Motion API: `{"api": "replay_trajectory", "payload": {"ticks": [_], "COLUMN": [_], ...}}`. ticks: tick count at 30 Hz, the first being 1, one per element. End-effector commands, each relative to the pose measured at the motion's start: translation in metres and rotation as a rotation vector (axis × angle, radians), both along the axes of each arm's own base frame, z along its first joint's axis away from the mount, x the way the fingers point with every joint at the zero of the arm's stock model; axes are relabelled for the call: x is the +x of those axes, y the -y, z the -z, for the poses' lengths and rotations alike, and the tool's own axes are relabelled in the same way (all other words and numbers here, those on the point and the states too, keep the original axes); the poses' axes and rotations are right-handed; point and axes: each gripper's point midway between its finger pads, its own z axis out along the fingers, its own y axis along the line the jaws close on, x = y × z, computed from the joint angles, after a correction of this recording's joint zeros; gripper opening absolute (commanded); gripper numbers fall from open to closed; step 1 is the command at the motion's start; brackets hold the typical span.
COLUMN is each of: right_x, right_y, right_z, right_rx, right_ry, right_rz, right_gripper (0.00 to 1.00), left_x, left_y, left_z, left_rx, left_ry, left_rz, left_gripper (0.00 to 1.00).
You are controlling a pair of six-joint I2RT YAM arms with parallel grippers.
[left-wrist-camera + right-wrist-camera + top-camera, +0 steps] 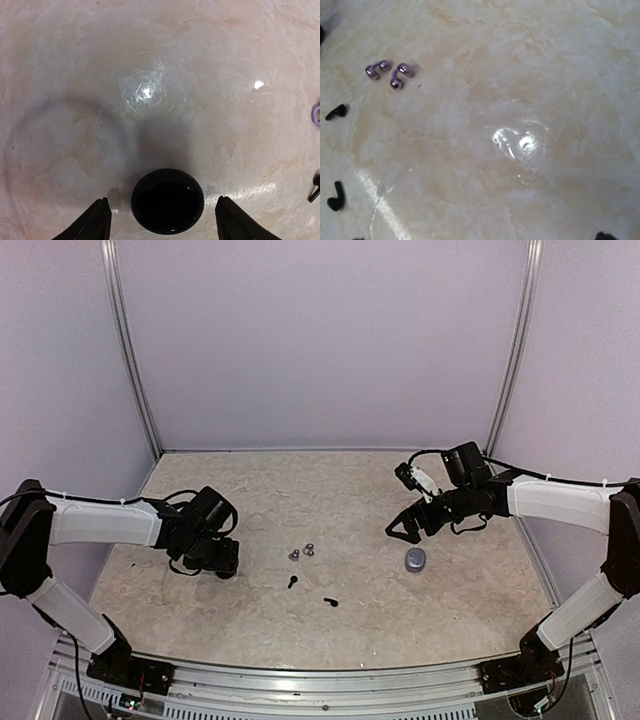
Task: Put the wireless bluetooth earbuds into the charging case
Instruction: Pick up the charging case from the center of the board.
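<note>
The left pincer [222, 562] stands spread and grasps nothing. In the left wrist view its two fingers flank a black round glossy puck [167, 200] with a gap on each side. It sits low over the pale marbled table [450, 490], well to the left of the pair of silvery-grey rounded earbuds [309, 549] lying mid-table. Whether the black puck's lid is off I cannot tell.

Just on the arm-base side of that pair lie the two black short-stemmed earbuds, one [292, 581] close below it and the other [330, 601] a little further right. All four pieces are loose on the table and none is in a case.

To the right of the pair rests a grey round puck [415, 559]. The right pincer [403, 533] hovers just beyond it, spread wide and empty.

The risks, as I judge them:
- The earbuds are tiny and rounded on a slick surface, so an off-centre pinch could flick one away or roll it into its neighbour.
- A finger brushing either puck could slide it out of place.
- With two sets on the table, a black bud could end up in the wrong case.
</note>
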Motion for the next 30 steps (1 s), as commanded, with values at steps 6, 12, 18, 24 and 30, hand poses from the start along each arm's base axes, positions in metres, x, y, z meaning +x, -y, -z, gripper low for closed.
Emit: {"api": "replay_trajectory", "payload": {"ticks": [6, 12, 18, 24, 30], "right_x": [-0.004, -0.006, -0.005, -0.005, -0.007], "right_y": [-0.005, -0.004, -0.005, -0.006, -0.008], "right_z": [-0.004, -0.002, 0.001, 0.001, 0.0], "right_rx": [0.028, 0.029, 0.03, 0.04, 0.058], "right_ry": [0.01, 0.009, 0.002, 0.001, 0.0], "right_rz": [-0.014, -0.01, -0.013, -0.013, -0.015], "right_gripper": [0.99, 1.0, 1.0, 0.99, 1.0], "left_x": [0.0, 0.003, 0.0, 0.004, 0.008], "left_y": [0.019, 0.017, 0.016, 0.011, 0.016], "left_z": [0.018, 0.022, 0.025, 0.026, 0.023], "left_rx": [0.025, 0.051, 0.073, 0.089, 0.062], "left_ry": [-0.044, -0.068, -0.104, -0.12, -0.12], "left_rz": [0.119, 0.128, 0.15, 0.157, 0.159], "left_gripper": [0.72, 0.71, 0.7, 0.65, 0.52]}}
